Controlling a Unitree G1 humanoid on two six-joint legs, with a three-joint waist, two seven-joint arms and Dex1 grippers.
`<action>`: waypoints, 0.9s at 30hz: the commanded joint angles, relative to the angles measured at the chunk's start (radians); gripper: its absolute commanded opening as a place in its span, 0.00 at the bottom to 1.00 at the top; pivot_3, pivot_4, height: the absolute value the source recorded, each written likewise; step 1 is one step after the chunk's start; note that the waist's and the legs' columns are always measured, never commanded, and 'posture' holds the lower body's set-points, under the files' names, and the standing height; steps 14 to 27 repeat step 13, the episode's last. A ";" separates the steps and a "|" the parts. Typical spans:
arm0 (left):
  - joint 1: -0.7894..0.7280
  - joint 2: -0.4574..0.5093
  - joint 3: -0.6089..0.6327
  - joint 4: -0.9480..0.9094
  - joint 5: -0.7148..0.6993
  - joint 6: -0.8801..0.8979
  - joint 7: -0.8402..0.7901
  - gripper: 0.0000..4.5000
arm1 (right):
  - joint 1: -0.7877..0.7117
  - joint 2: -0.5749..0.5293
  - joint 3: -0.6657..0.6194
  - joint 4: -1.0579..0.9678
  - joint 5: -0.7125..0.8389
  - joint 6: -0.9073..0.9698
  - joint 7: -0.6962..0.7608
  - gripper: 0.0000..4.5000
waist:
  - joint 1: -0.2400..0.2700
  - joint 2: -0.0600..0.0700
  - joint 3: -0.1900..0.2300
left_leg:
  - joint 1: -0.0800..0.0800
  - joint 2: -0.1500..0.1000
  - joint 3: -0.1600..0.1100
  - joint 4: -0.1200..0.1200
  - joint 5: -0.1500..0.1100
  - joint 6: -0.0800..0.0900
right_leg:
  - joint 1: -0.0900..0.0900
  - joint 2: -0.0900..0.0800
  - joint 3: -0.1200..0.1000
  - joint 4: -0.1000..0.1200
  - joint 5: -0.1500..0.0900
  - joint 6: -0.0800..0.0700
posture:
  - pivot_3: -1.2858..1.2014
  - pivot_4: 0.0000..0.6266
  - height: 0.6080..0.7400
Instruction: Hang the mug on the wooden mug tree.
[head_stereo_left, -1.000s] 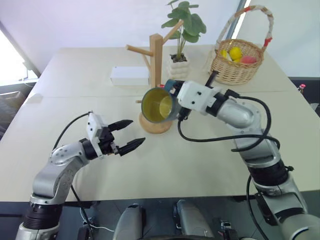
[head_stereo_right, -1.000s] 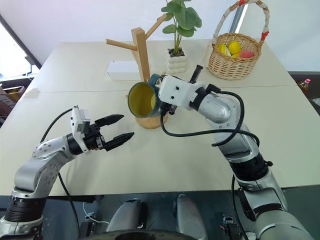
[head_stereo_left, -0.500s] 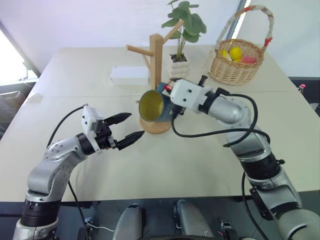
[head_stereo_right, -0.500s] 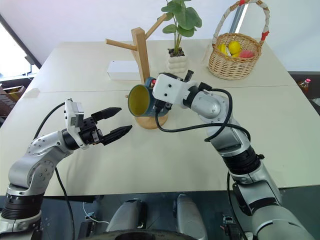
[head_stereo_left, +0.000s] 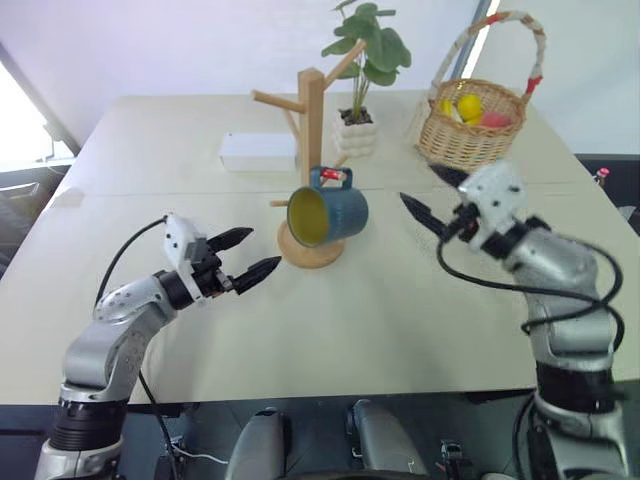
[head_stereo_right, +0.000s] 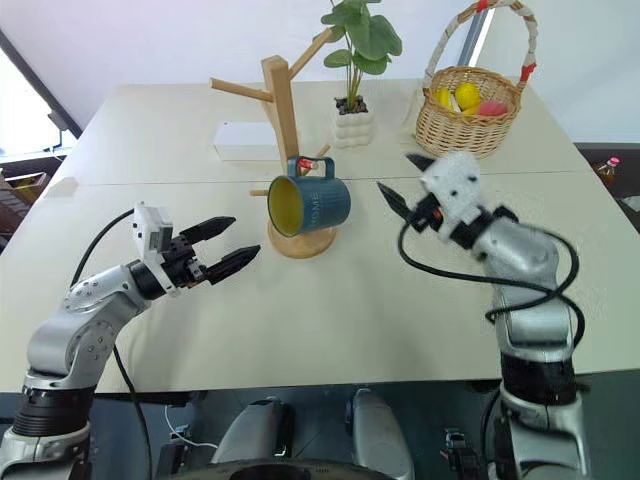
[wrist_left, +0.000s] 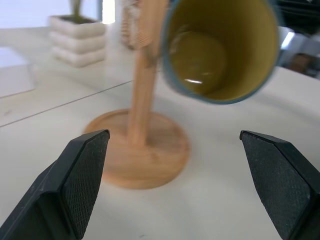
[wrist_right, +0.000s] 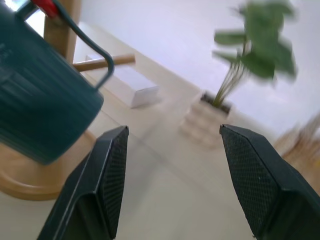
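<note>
The teal-blue mug (head_stereo_left: 328, 215) hangs by its squarish handle from a low peg of the wooden mug tree (head_stereo_left: 315, 110). It is tilted, with its yellow-green inside facing left and toward me. No gripper touches it. My right gripper (head_stereo_left: 416, 181) stands open to the right of the mug, clearly apart from it, with nothing between its fingers. My left gripper (head_stereo_left: 265, 248) is open and empty, low over the table, left of the tree's round base (head_stereo_left: 310, 254). In the left wrist view the mug's mouth (wrist_left: 220, 47) shows beside the post.
A potted green plant (head_stereo_left: 365, 60) stands just behind the tree. A wicker basket (head_stereo_left: 475, 115) with fruit sits at the back right. A flat white box (head_stereo_left: 258, 152) lies behind and left of the post.
My right gripper opened, let go of the mug and swung away to the right and down. The mug now hangs alone on the peg. The left gripper stayed roughly in place.
</note>
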 joint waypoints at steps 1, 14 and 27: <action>0.015 -0.043 0.047 0.041 0.068 -0.070 0.112 1.00 | 0.040 0.066 -0.056 0.098 0.035 -0.078 -0.092 0.67 | 0.000 0.001 0.000 | 0.000 0.000 0.001 0.000 0.000 0.000 | -0.001 0.000 0.001 0.001 0.000 0.000 | 0.52 0.24 1.00; 0.118 -0.114 0.139 0.132 0.139 -0.179 0.253 1.00 | 0.045 0.100 -0.007 0.343 0.007 -0.319 -0.137 0.67 | 0.003 0.001 0.000 | 0.000 0.000 0.001 0.000 0.000 0.000 | -0.001 0.000 0.000 0.001 0.000 0.000 | 0.52 0.24 1.00; 0.118 -0.114 0.139 0.132 0.139 -0.179 0.253 1.00 | 0.045 0.100 -0.007 0.343 0.007 -0.319 -0.137 0.67 | 0.003 0.001 0.000 | 0.000 0.000 0.001 0.000 0.000 0.000 | -0.001 0.000 0.000 0.001 0.000 0.000 | 0.52 0.24 1.00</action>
